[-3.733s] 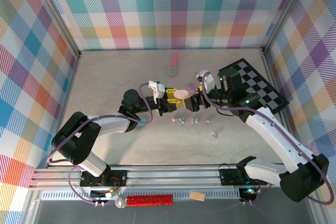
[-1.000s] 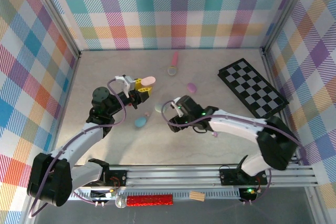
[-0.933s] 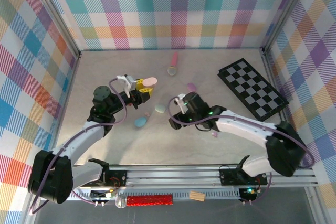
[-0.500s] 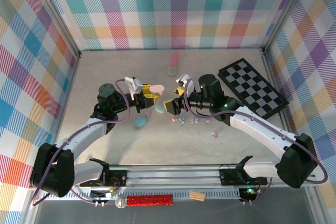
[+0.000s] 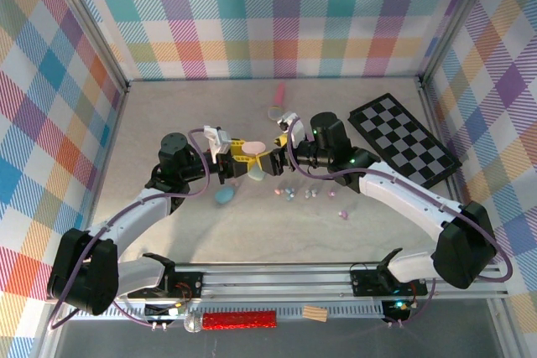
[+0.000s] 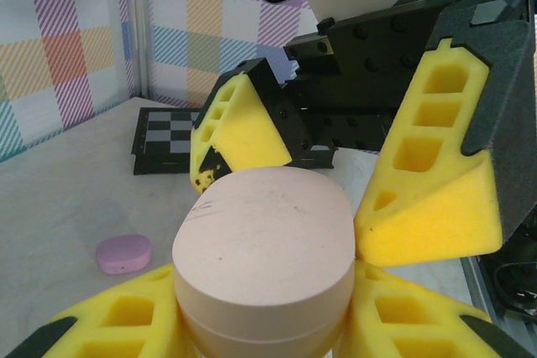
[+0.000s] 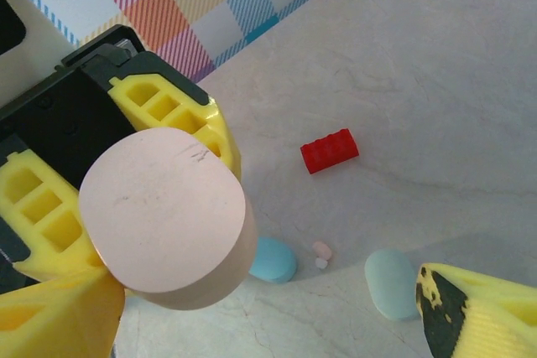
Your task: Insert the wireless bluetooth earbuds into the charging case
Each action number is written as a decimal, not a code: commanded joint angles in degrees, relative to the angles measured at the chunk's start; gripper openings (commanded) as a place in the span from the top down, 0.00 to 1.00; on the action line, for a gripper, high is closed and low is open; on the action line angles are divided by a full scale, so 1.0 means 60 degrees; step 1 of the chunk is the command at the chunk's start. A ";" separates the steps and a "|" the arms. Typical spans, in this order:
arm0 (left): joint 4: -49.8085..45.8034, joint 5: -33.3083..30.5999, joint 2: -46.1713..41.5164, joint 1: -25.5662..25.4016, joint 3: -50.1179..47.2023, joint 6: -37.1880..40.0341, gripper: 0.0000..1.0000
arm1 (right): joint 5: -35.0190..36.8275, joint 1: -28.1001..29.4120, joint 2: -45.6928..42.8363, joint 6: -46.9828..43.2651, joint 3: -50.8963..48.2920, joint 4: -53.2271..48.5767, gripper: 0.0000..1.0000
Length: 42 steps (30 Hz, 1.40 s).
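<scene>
The left gripper (image 6: 264, 329) is clamped on a pink case (image 6: 264, 241), the right gripper (image 7: 268, 312) stands spread wide either side of it, and the earbuds (image 5: 289, 194) lie scattered on the tabletop (image 5: 168, 115) nearby.

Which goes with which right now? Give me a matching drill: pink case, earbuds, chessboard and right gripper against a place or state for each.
1. pink case
2. earbuds
3. chessboard
4. right gripper

A. open, jaws spread around the case
B. lying flat at the table's right side
C. clamped in the left gripper
D. scattered loose on the table

Pairs: 1-C, 2-D, 3-B, 4-A
</scene>
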 commanded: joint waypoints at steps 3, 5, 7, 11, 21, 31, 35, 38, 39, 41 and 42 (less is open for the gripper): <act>-0.0211 0.0415 -0.0314 -0.0133 0.0282 0.0523 0.64 | 0.0736 -0.0245 -0.0047 0.0516 0.0285 0.0760 0.11; -0.0204 0.0434 -0.0313 -0.0133 0.0282 0.0520 0.64 | 0.0778 -0.0267 0.0013 0.0555 0.0366 0.0766 0.11; -0.0167 0.0457 -0.0311 -0.0133 0.0281 0.0513 0.64 | 0.0808 -0.0282 0.0123 0.0567 0.0490 0.0726 0.11; -0.0195 0.0413 -0.0331 -0.0133 0.0253 0.0555 0.64 | 0.0820 -0.0282 0.0213 0.0610 0.0624 0.0802 0.11; -0.0090 0.0426 -0.0267 -0.0133 0.0236 0.0547 0.64 | 0.0804 -0.0384 0.0496 0.0666 0.1045 0.0542 0.11; 0.0327 0.0242 -0.0097 -0.0104 0.0251 0.0060 0.64 | 0.0063 -0.0385 0.0175 0.0612 0.1089 0.0372 0.10; 0.0395 0.0140 -0.0008 -0.0060 0.0297 -0.0137 0.64 | -0.0231 -0.0387 -0.0108 0.0598 0.0919 0.0484 0.09; 0.0617 0.0202 0.0055 -0.0060 0.0311 -0.0317 0.64 | -0.0289 -0.0384 -0.0124 0.0505 0.0889 0.0367 0.09; 0.0688 0.0213 0.0067 -0.0058 0.0312 -0.0360 0.64 | -0.0329 -0.0389 -0.0097 0.0470 0.0889 0.0366 0.09; 0.0775 0.0307 0.0098 -0.0048 0.0326 -0.0445 0.64 | -0.0406 -0.0392 -0.0024 0.0359 0.0946 0.0292 0.09; 0.0839 0.0348 0.0123 -0.0045 0.0340 -0.0507 0.64 | -0.0448 -0.0384 0.0013 0.0287 0.0975 0.0239 0.09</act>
